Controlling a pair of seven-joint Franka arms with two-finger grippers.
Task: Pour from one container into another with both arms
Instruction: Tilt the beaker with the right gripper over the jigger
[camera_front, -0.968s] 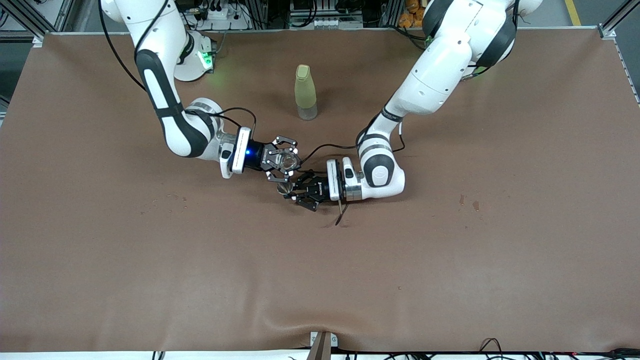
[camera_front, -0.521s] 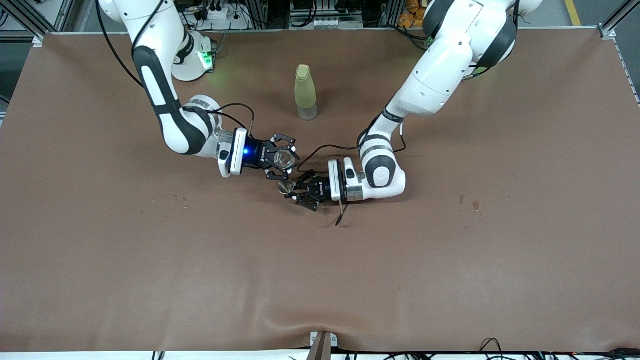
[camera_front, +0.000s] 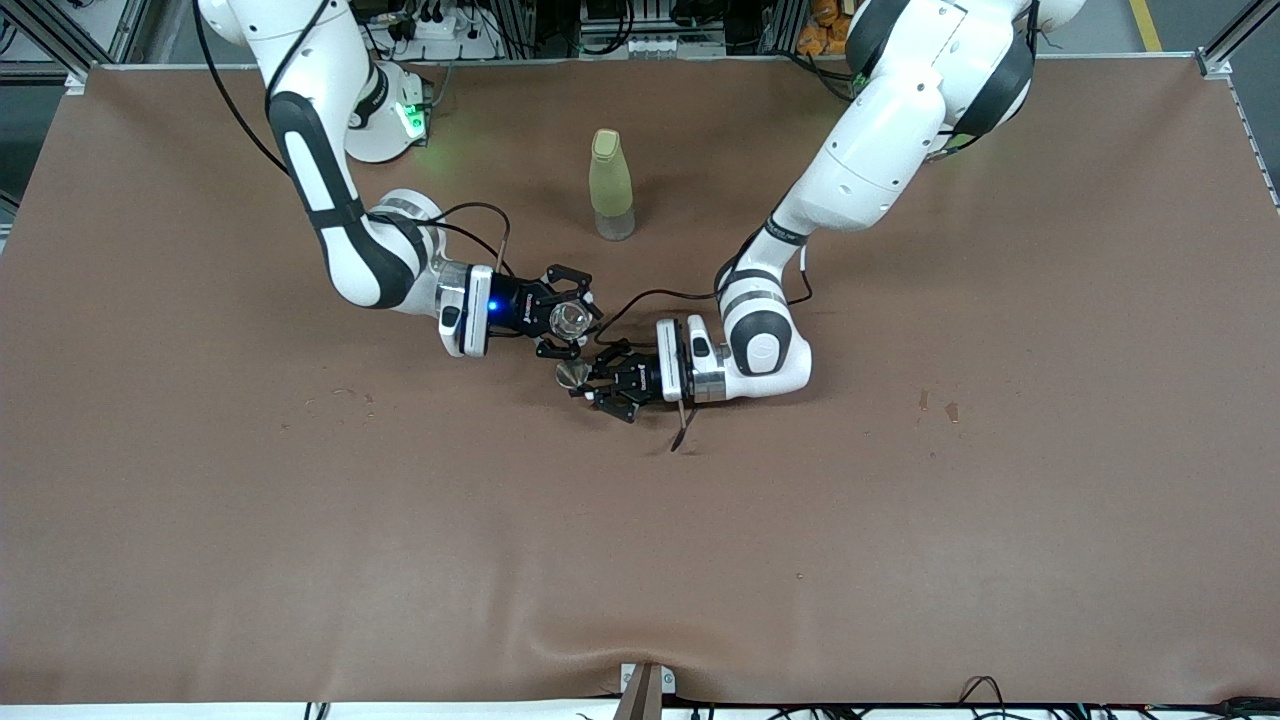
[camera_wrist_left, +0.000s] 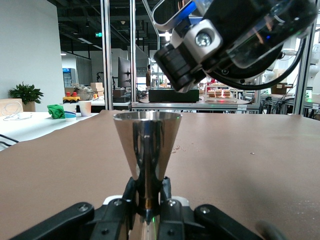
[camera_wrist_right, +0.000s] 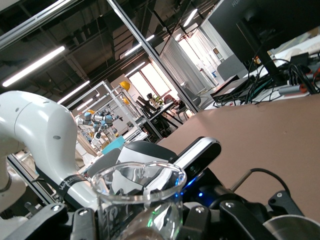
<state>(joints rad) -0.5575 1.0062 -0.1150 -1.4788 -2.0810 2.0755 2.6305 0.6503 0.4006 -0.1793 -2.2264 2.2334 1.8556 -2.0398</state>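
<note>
- A clear glass beaker (camera_front: 571, 319) is clamped between the fingers of the right gripper (camera_front: 562, 312), which is held over the middle of the brown table (camera_front: 900, 520).
- In the right wrist view the beaker (camera_wrist_right: 141, 197) is seen from close up, with its round rim and pouring lip upward; whether anything is in it cannot be told.
- A small metal jigger (camera_front: 570, 375), shaped like a double cone, is gripped at its narrow waist by the closed left gripper (camera_front: 590, 384).
- In the left wrist view the jigger (camera_wrist_left: 146, 150) is shown upright, its flared mouth on top, and the fingers (camera_wrist_left: 114, 212) are seen pressed against its waist.
- In the front view the beaker is seen just above the jigger and slightly toward the right arm's end of the table; whether the two vessels touch cannot be told.
- In the left wrist view the right gripper (camera_wrist_left: 235, 37) is seen above the jigger's mouth.
- A yellow-green bottle (camera_front: 610, 184) with its cap on is stood upright on the table, farther from the front camera than both grippers and well apart from them.
- A few small dark stains (camera_front: 935, 405) are seen on the table toward the left arm's end.
</note>
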